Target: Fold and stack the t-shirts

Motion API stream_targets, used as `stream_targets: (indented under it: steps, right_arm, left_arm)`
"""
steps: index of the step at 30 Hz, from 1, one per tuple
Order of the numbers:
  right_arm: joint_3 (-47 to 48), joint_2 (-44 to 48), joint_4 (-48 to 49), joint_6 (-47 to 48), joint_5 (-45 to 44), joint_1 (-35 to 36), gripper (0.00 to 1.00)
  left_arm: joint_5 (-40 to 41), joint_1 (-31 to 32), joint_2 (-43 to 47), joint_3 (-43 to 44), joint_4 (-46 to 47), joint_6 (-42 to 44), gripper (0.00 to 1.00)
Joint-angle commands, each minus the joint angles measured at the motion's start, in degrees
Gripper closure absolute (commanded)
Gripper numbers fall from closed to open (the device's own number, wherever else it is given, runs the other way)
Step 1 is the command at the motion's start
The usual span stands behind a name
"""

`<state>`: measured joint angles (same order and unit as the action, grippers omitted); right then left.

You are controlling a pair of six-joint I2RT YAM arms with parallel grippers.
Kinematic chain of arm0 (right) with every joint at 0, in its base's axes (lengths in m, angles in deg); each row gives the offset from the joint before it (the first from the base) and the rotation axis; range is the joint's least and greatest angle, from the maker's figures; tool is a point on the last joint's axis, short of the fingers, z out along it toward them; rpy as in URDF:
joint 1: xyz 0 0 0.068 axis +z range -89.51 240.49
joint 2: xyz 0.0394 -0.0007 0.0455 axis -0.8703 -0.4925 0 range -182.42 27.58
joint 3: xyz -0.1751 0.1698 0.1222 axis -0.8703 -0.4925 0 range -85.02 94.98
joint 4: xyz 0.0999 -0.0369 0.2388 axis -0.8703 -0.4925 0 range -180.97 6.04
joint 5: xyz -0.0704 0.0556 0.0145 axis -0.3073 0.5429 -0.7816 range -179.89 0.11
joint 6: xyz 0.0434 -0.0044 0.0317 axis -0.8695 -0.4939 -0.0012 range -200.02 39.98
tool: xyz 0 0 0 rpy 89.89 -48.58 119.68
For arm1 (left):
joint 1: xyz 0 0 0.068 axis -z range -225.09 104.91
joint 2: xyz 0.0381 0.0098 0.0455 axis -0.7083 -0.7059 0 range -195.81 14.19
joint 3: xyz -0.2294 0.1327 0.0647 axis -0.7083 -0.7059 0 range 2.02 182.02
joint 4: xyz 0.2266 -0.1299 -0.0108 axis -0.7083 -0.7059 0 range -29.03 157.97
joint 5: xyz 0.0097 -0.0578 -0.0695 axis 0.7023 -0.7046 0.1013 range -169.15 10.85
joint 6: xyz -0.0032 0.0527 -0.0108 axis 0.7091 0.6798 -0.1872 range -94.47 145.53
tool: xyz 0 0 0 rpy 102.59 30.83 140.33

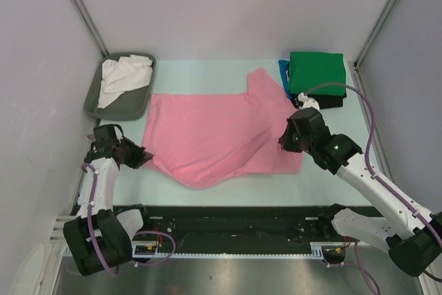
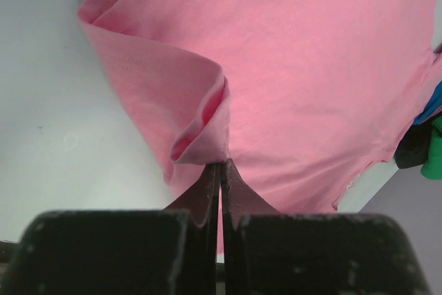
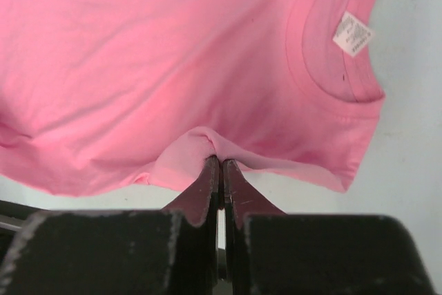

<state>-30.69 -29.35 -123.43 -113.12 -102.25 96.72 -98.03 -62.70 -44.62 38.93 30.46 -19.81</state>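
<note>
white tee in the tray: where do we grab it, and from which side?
Pinch a raised fold near the middle of the white t-shirt, coming straight down from above. It lies crumpled inside the grey tray, whose walls would likely block a side approach.

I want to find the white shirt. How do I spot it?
On the pale table, look far left. A grey tray sits there, and the white shirt lies crumpled inside it. No other shirt is white or in a tray.

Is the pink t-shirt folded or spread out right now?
Spread out: the pink t-shirt lies wide across the table, one sleeve sticking out, left gripper and right gripper pinching its edges.
</note>
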Motion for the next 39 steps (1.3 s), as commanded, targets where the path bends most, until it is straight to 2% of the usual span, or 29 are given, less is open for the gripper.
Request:
stream_targets:
  steps: [1, 6, 12, 32, 39]
  right_arm:
    - [6.31, -2.48, 3.78, 5.68, 5.24, -2.74, 1.00]
    - [11.67, -6.35, 3.95, 7.70, 7.00, -3.44, 1.00]
    - [15.10, -11.09, 4.75, 8.76, 8.23, -4.06, 1.00]
    - [22.05, -24.37, 11.69, 8.06, 11.66, -12.06, 1.00]
    - [26.79, -29.55, 10.90, 8.14, 13.33, -12.76, 1.00]
  left_arm:
    - [-2.31, -2.16, 1.41, 2.73, -1.24, 2.71, 1.00]
    - [-2.92, -4.80, 3.34, 3.43, -3.09, 3.86, 1.00]
    - [-3.98, -6.91, 1.50, 6.16, -4.05, 4.39, 1.00]
    - [-2.57, -7.00, -10.10, 9.32, 2.89, 2.45, 1.00]
    - [-2.05, -7.00, -14.22, 11.43, 4.29, 1.66, 1.00]
